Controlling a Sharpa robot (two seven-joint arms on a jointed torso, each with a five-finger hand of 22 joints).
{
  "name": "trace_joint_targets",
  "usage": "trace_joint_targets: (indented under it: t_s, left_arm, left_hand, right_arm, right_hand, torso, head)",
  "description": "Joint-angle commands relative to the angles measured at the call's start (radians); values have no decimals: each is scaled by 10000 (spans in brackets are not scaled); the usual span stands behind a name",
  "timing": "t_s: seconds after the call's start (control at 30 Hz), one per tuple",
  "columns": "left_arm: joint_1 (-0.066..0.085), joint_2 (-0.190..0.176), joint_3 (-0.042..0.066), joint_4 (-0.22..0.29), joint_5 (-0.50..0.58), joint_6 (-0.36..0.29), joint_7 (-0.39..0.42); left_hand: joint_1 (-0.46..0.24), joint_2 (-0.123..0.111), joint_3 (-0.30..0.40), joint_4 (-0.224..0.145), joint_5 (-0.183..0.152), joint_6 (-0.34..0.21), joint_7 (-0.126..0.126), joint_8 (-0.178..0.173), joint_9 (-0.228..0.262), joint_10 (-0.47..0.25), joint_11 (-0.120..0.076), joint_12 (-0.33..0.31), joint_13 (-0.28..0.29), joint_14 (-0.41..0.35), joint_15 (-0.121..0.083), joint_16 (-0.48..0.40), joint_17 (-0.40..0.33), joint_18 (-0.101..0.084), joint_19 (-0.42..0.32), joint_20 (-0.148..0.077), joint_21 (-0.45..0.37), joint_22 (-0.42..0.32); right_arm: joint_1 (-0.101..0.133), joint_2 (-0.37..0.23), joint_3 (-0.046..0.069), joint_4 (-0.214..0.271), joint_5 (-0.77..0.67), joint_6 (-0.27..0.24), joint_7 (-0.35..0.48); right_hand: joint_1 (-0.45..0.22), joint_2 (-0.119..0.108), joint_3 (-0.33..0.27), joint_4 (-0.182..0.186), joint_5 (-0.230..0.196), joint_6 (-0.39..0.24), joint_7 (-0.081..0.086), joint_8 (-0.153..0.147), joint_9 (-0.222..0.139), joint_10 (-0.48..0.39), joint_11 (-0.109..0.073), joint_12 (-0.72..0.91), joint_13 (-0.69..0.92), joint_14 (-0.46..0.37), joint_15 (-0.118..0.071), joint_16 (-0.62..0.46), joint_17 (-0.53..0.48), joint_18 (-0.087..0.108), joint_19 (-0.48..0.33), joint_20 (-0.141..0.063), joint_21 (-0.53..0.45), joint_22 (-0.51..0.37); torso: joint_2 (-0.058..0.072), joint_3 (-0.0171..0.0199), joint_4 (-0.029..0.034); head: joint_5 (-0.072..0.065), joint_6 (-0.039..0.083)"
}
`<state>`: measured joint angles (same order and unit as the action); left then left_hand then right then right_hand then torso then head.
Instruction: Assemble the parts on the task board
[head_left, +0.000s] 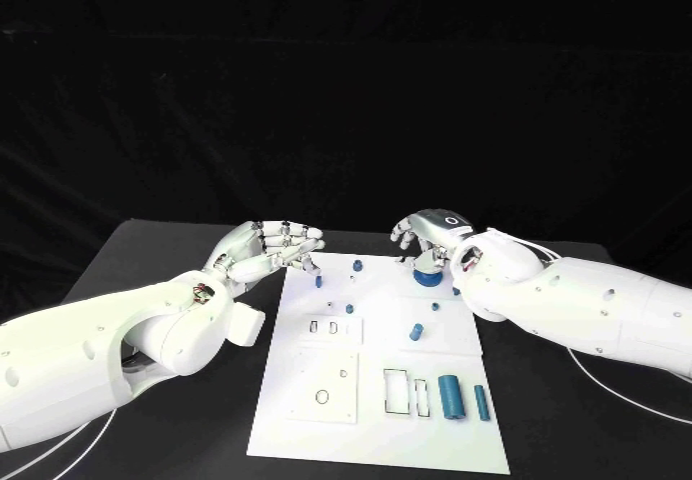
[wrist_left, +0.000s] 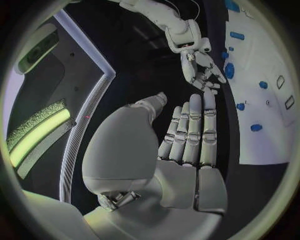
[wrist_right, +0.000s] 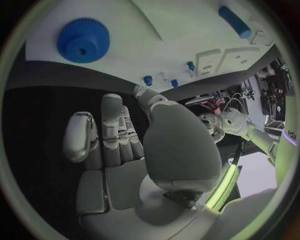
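Observation:
The white task board (head_left: 378, 430) lies in the middle of the black table. A blue gear (head_left: 428, 278) stands near its far edge, just below my right hand (head_left: 433, 240), which hovers with fingers apart and holds nothing. The right wrist view shows that gear (wrist_right: 83, 40) beyond the empty fingers (wrist_right: 112, 125). My left hand (head_left: 274, 250) hangs over the board's far left corner, fingers loosely bent and empty; in the left wrist view its fingers (wrist_left: 190, 130) lie straight. Small blue pegs (head_left: 356, 266) dot the far half. A large blue cylinder (head_left: 451, 397) and a thinner one (head_left: 482, 401) lie near right.
Rectangular slots (head_left: 397, 390) and a round hole (head_left: 323, 397) are cut into the board's near half. Bare black table (head_left: 159, 250) flanks the board on both sides. Thin white cables (head_left: 620, 385) trail under my right arm.

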<state>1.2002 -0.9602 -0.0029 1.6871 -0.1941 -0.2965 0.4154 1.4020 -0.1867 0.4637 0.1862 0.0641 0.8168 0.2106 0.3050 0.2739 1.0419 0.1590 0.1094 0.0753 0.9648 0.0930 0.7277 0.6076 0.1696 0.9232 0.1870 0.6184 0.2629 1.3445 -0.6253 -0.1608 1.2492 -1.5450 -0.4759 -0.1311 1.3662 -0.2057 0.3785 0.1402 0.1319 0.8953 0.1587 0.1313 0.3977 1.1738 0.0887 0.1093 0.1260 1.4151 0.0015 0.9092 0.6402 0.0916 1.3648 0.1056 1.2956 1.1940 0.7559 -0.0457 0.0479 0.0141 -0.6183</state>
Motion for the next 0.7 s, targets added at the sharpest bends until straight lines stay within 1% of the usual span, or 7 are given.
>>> trace_joint_targets:
  t_s: [0.03,0.13,0.2,0.23,0.33,0.43,0.7]
  left_arm:
    - [15,14,6,-53,107,171,54]
    - [13,27,4,-92,123,176,59]
    - [12,42,3,-114,132,182,61]
    - [11,50,2,-123,136,184,61]
    - [9,64,0,-140,143,191,61]
    - [8,80,-1,-153,147,197,62]
    - [6,163,-3,-194,150,230,66]
  left_hand:
    - [-35,35,59,-24,-54,-79,82,-43,11,-72,3,-60,-11,-64,7,22,-9,79,-55,-9,61,11]
    - [-35,35,59,-24,-54,-79,82,-43,11,-72,3,-60,-11,-64,7,22,-9,79,-55,-9,61,11]
    - [-35,35,59,-24,-54,-79,82,-43,11,-72,3,-60,-11,-64,7,22,-9,79,-55,-9,61,11]
    - [-35,35,59,-24,-54,-79,82,-43,11,-72,3,-60,-11,-64,7,22,-9,79,-55,-9,61,11]
    - [-35,35,59,-24,-54,-79,82,-43,11,-72,3,-60,-11,-64,7,22,-9,79,-55,-9,61,11]
    - [-35,35,59,-24,-54,-79,82,-43,11,-72,3,-60,-11,-64,7,22,-9,79,-55,-9,61,11]
    - [-35,35,59,-24,-54,-79,82,-43,11,-72,3,-60,-11,-64,7,22,-9,79,-55,-9,61,11]
  right_arm:
    - [25,-352,23,210,1506,81,-120]
    - [41,-654,36,214,2185,415,-215]
    - [47,-816,42,161,2595,683,-258]
    - [48,-883,43,128,2765,823,-273]
    - [51,-1006,46,36,3074,1215,-317]
    - [50,-1042,46,-32,3221,1552,-349]
    - [9,-801,43,-336,3282,1992,-398]
  right_hand:
    - [19,-224,262,49,54,143,-52,7,-8,831,-152,374,258,106,-94,264,246,-130,143,-47,210,294]
    - [-16,-427,301,24,147,261,-87,162,68,1636,-283,1019,748,279,-197,950,1083,-215,347,-142,518,719]
    - [-107,-507,149,41,280,69,-174,434,240,1359,-388,2310,2130,386,-284,1758,2022,-287,486,-248,790,1108]
    - [-94,-552,-72,37,756,-158,-202,623,364,883,-391,3232,3142,482,-332,2271,2650,-341,566,-192,926,1315]
    - [-44,-417,-541,246,764,-650,-160,1096,604,69,-348,5486,5498,672,-213,3434,4224,-381,704,-196,1135,1664]
    - [27,-327,-1089,488,763,-988,-86,1340,687,741,-280,8420,8360,887,-170,4357,5544,-453,893,-141,1369,2006]
    - [390,-131,-1823,977,735,-1309,-14,1663,723,1176,-193,10290,10234,1049,-86,5116,6664,-515,1056,-58,1568,2318]
  torso:
    - [-94,54,-78]
    - [-117,72,-103]
    - [-130,93,-116]
    - [-134,102,-122]
    - [-143,129,-156]
    - [-147,148,-193]
    - [-127,120,-97]
  head:
    - [31,-35]
    - [-11,-65]
    - [-82,-74]
    - [-102,-87]
    - [-75,-109]
    - [-88,-117]
    - [-156,-148]
